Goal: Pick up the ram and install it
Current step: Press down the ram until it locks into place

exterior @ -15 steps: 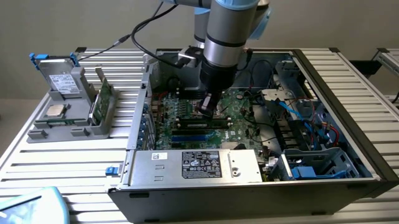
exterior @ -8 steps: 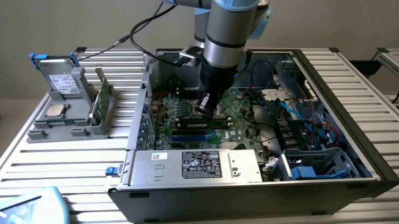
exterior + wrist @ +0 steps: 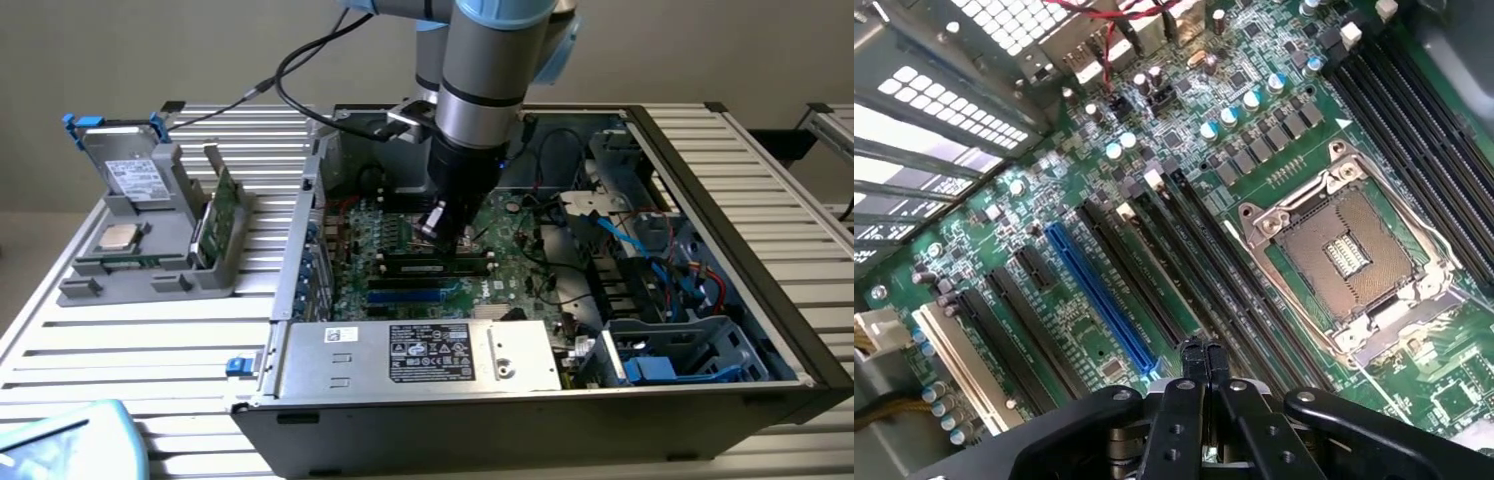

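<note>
I see one ram (image 3: 430, 266), a thin, dark, narrow stick, standing on edge in the black memory slots of the motherboard (image 3: 534, 235), inside the open computer case (image 3: 747, 300). Its long axis runs from the exterior view's left to its right, parallel to the slots. The gripper (image 3: 434, 232) (image 3: 1204, 352) is just above it, fingers pressed together and pinching nothing; I cannot tell whether the tips touch the stick. On the wrist view I count one blue expansion slot (image 3: 1099, 300) and one CPU socket (image 3: 1349, 255). Outside the case, one grey holder (image 3: 147, 275) carries one taller green card (image 3: 216, 215) and one silver CPU chip (image 3: 118, 237).
</note>
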